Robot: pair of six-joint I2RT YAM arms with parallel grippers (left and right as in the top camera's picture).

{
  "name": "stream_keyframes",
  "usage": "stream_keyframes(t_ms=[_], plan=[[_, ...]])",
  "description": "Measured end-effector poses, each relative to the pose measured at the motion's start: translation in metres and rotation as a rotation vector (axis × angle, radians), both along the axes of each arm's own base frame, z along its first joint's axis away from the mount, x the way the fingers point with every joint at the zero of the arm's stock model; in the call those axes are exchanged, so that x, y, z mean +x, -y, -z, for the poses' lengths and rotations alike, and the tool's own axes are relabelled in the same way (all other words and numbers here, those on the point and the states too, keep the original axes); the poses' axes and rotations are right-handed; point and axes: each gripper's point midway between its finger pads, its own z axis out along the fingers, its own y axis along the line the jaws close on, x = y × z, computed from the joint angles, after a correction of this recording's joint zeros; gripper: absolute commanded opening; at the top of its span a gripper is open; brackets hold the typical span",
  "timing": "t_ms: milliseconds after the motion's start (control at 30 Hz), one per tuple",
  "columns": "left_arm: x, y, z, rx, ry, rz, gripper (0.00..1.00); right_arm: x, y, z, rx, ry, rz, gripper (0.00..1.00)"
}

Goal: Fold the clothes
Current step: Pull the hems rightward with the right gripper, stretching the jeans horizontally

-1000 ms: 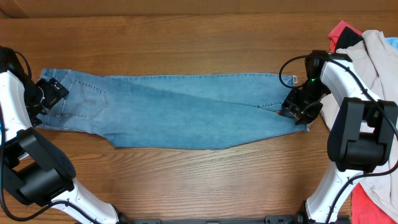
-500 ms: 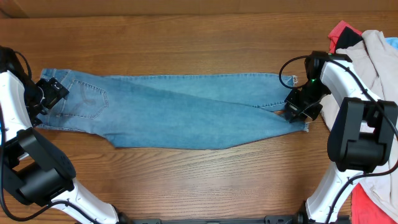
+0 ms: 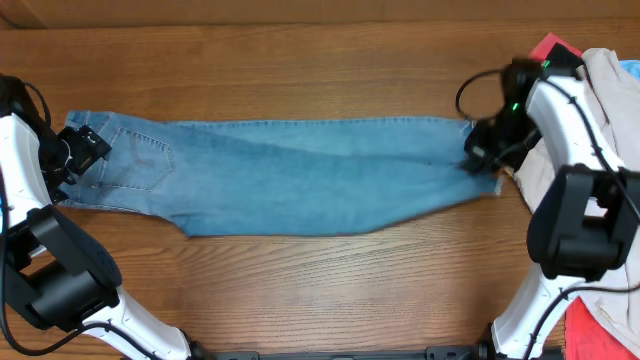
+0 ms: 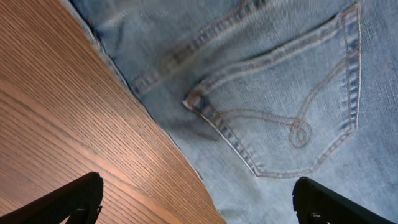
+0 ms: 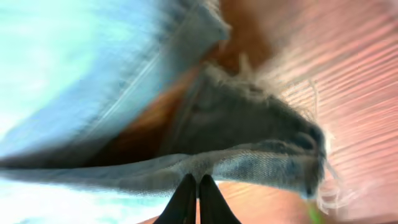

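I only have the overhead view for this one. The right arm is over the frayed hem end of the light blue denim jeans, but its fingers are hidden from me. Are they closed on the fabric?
Observer: Yes. In the right wrist view the right gripper has its fingers pressed together on the frayed hem of the light blue denim jeans.
Operator: And the left fingers?
Observer: The left wrist view shows the left gripper spread wide open, with nothing held between the fingers.
Operator: What lies beneath it?
Observer: A stitched back pocket with a looped thread design, next to the jeans' edge.
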Motion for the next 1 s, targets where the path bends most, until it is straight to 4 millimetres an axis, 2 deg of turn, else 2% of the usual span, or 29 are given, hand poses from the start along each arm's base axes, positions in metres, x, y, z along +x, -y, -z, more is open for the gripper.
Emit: stream_keyframes(t_ms=[167,267,400,567,667,833,933,1000], plan=[[0.0,0.0,0.0,0.0,0.0,0.0,1.0,0.032,0.006,-0.075,-0.039,0.234,-0.012,0.04],[0.0,0.0,0.0,0.0,0.0,0.0,1.0,0.036,0.008,-0.096,-0.055,0.298,-0.016,0.04],[0.0,0.0,0.0,0.0,0.0,0.0,1.0,0.044,0.009,-0.092,-0.061,0.314,-0.019,0.04],[0.0,0.0,0.0,0.0,0.0,0.0,1.0,0.063,0.011,-0.091,-0.069,0.381,-0.022,0.04],[0.003,-0.002,0.0,0.006,0.01,0.0,1.0,0.066,0.012,-0.091,-0.071,0.394,-0.023,0.04],[0.022,-0.008,-0.004,0.026,0.093,0.009,1.0,0.066,0.012,-0.091,-0.071,0.394,-0.025,0.04],[0.046,-0.015,-0.011,0.059,0.198,0.06,1.0,0.065,0.012,-0.091,-0.07,0.389,-0.026,0.04],[0.056,-0.015,-0.014,0.06,0.24,0.101,0.98,0.064,0.011,-0.091,-0.069,0.385,-0.025,0.04]])
